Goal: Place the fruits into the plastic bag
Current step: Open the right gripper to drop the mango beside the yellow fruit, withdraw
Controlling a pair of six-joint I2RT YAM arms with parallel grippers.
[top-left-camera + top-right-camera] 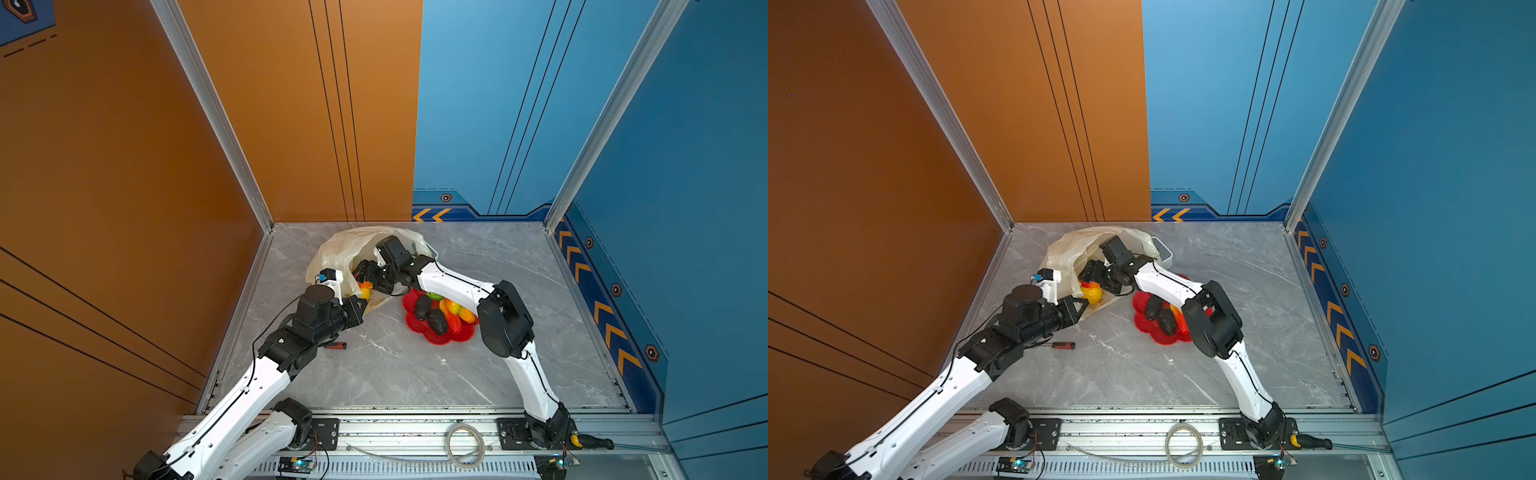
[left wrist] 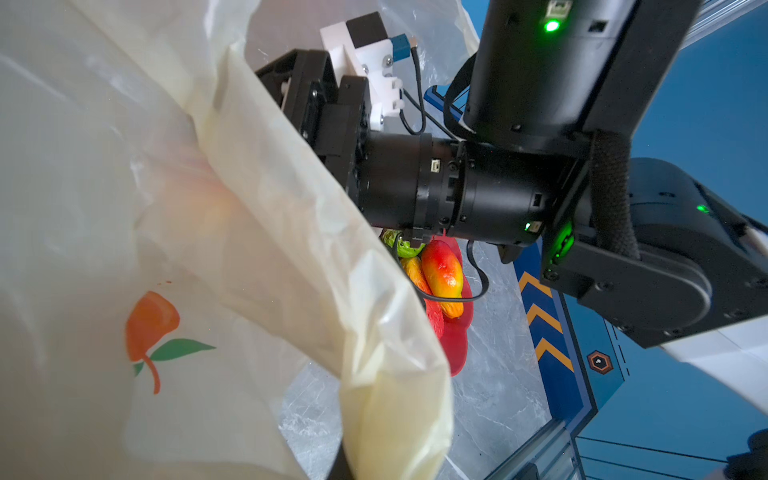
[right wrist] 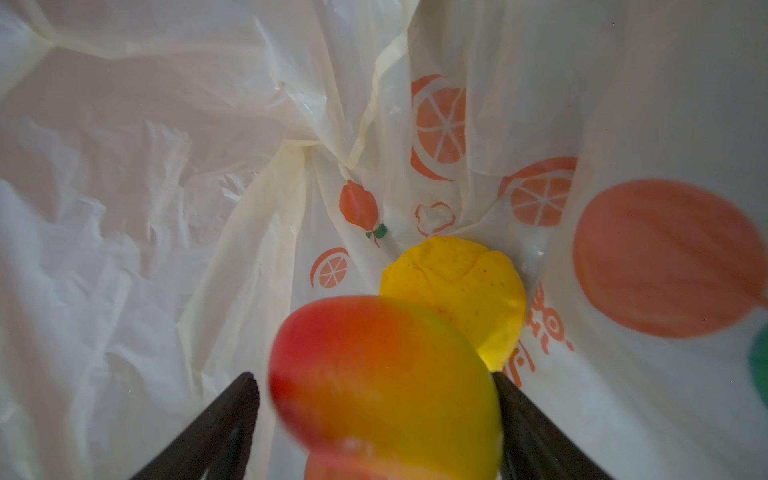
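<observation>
Step in hand: dropping one fruit into the plastic bag [image 1: 336, 253], which lies on its side at the back of the desk [image 1: 415, 374], mouth turned towards the arms.
Left pincer [image 1: 1079, 306]: clamped on the upper lip of the bag's mouth. In the left wrist view the film runs right down into it.
Right pincer [image 3: 372, 376]: reached well inside the mouth, jaws spread wide. A red-orange fruit [image 3: 374, 345] sits between them, with a clear gap beside one finger [image 3: 232, 407] and the other finger just at its skin. I'd call it let go rather than gripped.
Already in: a yellow fruit [image 3: 457, 291] lies on the bag's floor, just beyond the red-orange one.
Waiting: the rest, a dark rough one [image 1: 437, 322] among them, are piled on the red dish [image 1: 436, 341] beside the bag, partly under the right forearm.
Doing it well: let the fruit settle deep, next to the yellow one, not near the lip where it could roll out. Then draw the right arm out along the line it points, jaws wide, so the fingers don't catch the thin film.
Left arm's job: hold the lip firm and a little raised. If it sags, the mouth closes over the other wrist.
Risk: a snagged fold could drag the whole bag and spill what is inside.
Next pick: I'd take a fruit off the top of the pile, across its narrow side.
</observation>
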